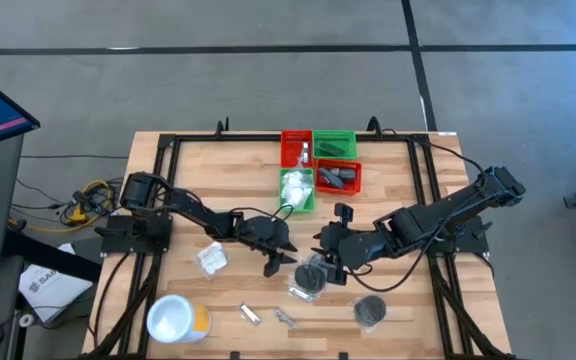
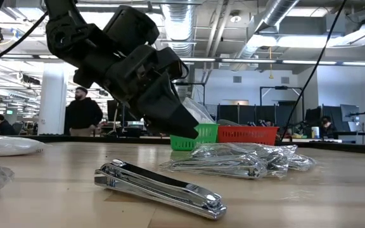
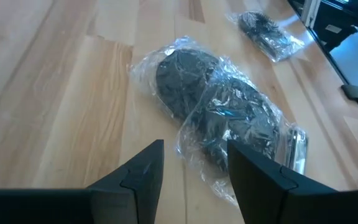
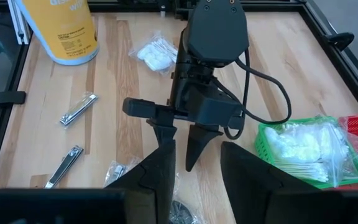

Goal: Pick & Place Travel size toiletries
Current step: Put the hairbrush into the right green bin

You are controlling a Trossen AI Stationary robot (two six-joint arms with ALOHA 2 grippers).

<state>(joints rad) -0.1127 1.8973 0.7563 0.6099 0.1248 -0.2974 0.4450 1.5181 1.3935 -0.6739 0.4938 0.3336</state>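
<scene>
Both arms meet mid-table over the same item: a wrapped pair of black round discs in clear film, lying flat on the wood near the front edge. Left gripper sits just beside the pack, on the robot's left of it; in left wrist view the discs lie straight ahead, just past the fingertips, fingers spread w/ nothing between them. The pack's long axis runs diagonally away from that gripper, so the jaws meet it roughly end-on, not across the narrow side. Right gripper hangs just behind/right of the pack, also open and empty; right wrist view shows only a sliver of disc below its fingers, i.e. it's about over the pack's far edge. Judgement: left is clearly nearer and has the clearer line. A second wrapped disc lies apart toward the right front. Bins — green bin w/ white packets, red bin — sit behind both grippers, so the carry goes back across the table.
</scene>
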